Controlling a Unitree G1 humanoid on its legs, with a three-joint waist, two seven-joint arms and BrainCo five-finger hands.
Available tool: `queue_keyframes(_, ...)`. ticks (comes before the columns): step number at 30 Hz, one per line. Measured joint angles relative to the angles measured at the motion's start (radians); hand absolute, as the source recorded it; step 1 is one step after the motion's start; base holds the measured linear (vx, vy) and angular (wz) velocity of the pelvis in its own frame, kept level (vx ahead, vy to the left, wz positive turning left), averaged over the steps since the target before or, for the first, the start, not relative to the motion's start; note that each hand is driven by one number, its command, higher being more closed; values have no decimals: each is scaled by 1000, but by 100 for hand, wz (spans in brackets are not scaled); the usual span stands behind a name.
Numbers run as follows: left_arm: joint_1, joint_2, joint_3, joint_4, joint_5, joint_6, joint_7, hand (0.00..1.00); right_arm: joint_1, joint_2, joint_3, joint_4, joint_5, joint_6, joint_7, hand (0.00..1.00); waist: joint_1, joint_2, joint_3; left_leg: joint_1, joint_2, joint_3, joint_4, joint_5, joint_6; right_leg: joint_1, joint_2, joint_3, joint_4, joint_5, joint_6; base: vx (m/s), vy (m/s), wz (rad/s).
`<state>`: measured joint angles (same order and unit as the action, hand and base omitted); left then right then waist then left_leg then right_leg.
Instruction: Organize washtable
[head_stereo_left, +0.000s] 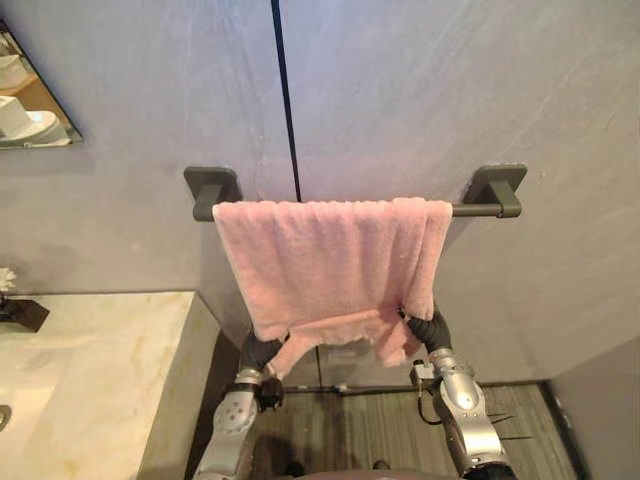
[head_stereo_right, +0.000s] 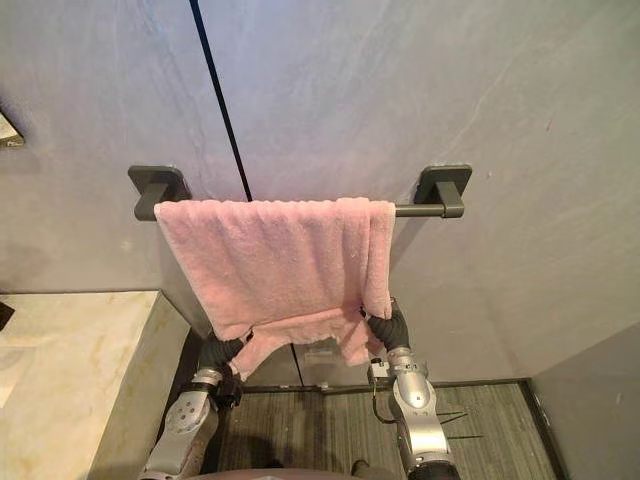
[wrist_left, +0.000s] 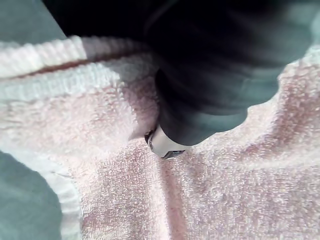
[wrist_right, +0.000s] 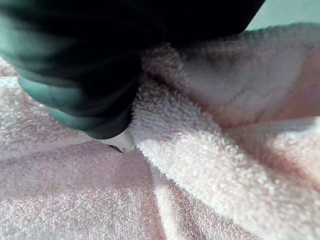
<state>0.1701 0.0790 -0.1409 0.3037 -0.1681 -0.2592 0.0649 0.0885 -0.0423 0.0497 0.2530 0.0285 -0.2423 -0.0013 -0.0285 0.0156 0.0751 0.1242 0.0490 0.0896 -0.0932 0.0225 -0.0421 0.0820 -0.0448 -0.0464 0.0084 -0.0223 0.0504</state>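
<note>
A pink towel (head_stereo_left: 330, 265) hangs over a dark towel bar (head_stereo_left: 478, 210) on the grey wall, spread wide with its right end folded double. My left hand (head_stereo_left: 262, 350) reaches up under the towel's lower left corner, and the cloth covers only its tip, past the dark ribbed cover. My right hand (head_stereo_left: 428, 330) is tucked into the lower right corner in the same way. Up close, the left hand (wrist_left: 210, 100) presses into the pink terry (wrist_left: 225, 190), and the right hand (wrist_right: 85, 95) sits against a thick fold of the towel (wrist_right: 225, 165).
A marble washtable (head_stereo_left: 90, 370) fills the lower left, its edge close beside my left arm. A small dark object (head_stereo_left: 20, 312) stands at its back. A mirror corner (head_stereo_left: 30, 100) shows at upper left. Striped grey flooring (head_stereo_left: 350, 430) lies below the towel.
</note>
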Motion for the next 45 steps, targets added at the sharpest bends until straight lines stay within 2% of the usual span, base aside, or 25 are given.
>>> queue_keyframes(4, -16, -8, 21, 36, 0, 1, 0, 100, -17, 8, 0, 35, -29, -3, -3, 100, 0, -1, 0, 6, 1, -4, -1, 0, 0, 4, 2, -4, -7, 0, 0, -39, -18, 2)
queue_keyframes(5, -19, -11, 25, 42, 0, 0, 0, 100, -22, 9, -1, 37, -32, -4, -3, 0, 0, -1, 0, 6, 1, -5, -2, 0, 0, 5, 2, -5, -8, 0, -1, 0, 0, 0)
queue_keyframes(6, -25, -17, 29, 51, 0, 1, 0, 0, -26, 17, -7, 42, -39, -4, -11, 0, 0, -1, -1, 6, 1, -7, -2, 0, 0, 5, 1, -6, -9, 0, -1, -22, -11, 4)
queue_keyframes(15, -22, -20, 39, 55, -57, 19, 1, 0, -35, 32, -85, 84, -38, 0, -63, 0, -2, -12, -2, 3, -3, -27, -2, 0, 0, 21, -3, -29, -24, 0, 0, -1, -5, 7)
queue_keyframes(22, -4, -19, 79, 60, -100, 49, 5, 0, -9, 41, -102, 87, -24, 28, -95, 0, -7, -14, -2, 5, -1, -24, -2, -1, -2, 26, -1, -29, -31, 1, -1, -2, -4, 0)
queue_keyframes(30, 103, -15, 180, 13, -174, 59, 24, 0, 129, 58, -232, 78, 87, 66, -136, 0, -8, -18, 0, 16, 8, -6, -2, -7, -10, 35, 8, -10, -37, 4, -6, -11, -17, -7)
queue_keyframes(32, 126, -23, 212, -55, -174, 60, 29, 0, 162, 63, -267, 23, 96, 74, -148, 0, -9, -17, 1, 15, 12, -3, -2, -15, -12, 34, 7, -6, -38, 4, -6, -8, -14, -6)
queue_keyframes(36, 146, -44, 287, -266, -174, 54, 52, 0, 202, 81, -365, -221, 122, 69, -180, 0, -9, -16, 0, 20, 17, 3, -1, -20, -13, 35, 6, -2, -36, 2, -5, 0, -11, -5)
queue_keyframes(38, 147, -46, 316, -397, -175, 50, 66, 0, 202, 81, -410, -364, 145, 49, -192, 0, -8, -16, 0, 25, 18, 8, -1, -20, -11, 35, 5, 2, -31, 0, -4, 8, -6, -7)
queue_keyframes(43, 108, -46, 387, -734, -167, -12, 74, 0, 126, 71, -464, -662, 168, -32, -191, 0, -11, -14, -1, 26, 17, 19, 26, -36, -9, 43, 4, 13, -30, 0, -3, 3, -3, -6)
queue_keyframes(45, 75, -40, 391, -816, -136, -44, 96, 0, 90, 53, -460, -730, 167, -60, -186, 0, -11, -13, 0, 30, 17, 18, 27, -37, -9, 49, 3, 13, -30, -1, -3, -18, -6, 1)
